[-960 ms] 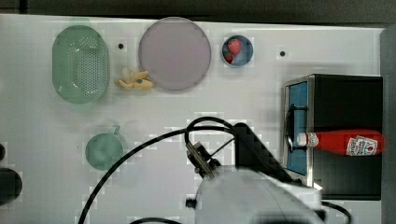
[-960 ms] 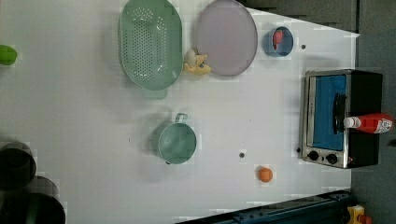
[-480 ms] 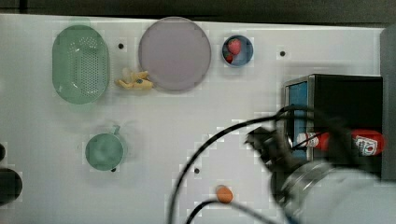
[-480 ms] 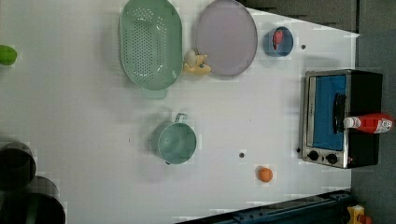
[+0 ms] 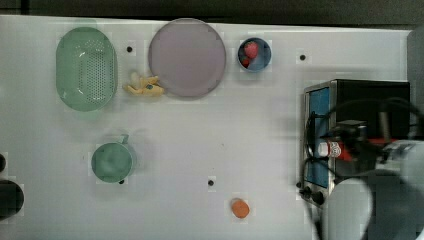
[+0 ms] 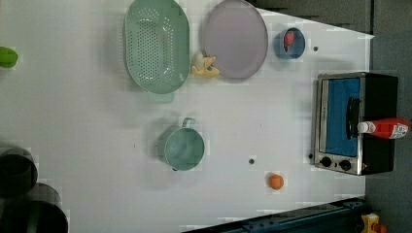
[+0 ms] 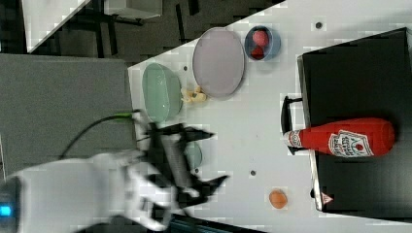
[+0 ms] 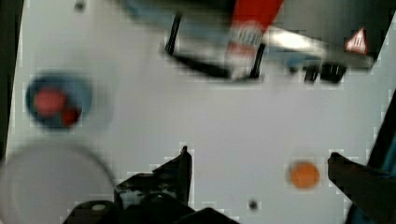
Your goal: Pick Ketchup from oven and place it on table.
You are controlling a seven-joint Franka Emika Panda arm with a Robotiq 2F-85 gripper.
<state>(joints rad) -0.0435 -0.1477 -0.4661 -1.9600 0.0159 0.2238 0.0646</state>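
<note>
The Ketchup (image 7: 345, 137) is a red bottle with a white cap, lying on its side on the black top of the oven (image 7: 359, 73), its cap pointing over the door handle. It also lies there in the left view, Ketchup (image 6: 386, 128) on oven (image 6: 342, 116). In the top view my arm (image 5: 350, 210) hangs over the oven (image 5: 370, 92) and covers most of the Ketchup (image 5: 327, 149). My gripper (image 7: 214, 158) is open with nothing between its fingers. In the wrist view the gripper (image 8: 259, 156) is high over the white table (image 8: 210, 116), with the Ketchup (image 8: 254, 18) ahead.
On the table (image 5: 250, 130) stand a green colander (image 5: 86, 67), a purple plate (image 5: 186, 57), a blue bowl of red fruit (image 5: 254, 54), a yellow toy (image 5: 144, 85) and a green mug (image 5: 112, 161). A small orange fruit (image 5: 240, 208) lies in front of the oven.
My arm has swept to the top view's right, from the bottom middle to over the oven, now covering much of the bottle. The bottle and the other things have not moved.
</note>
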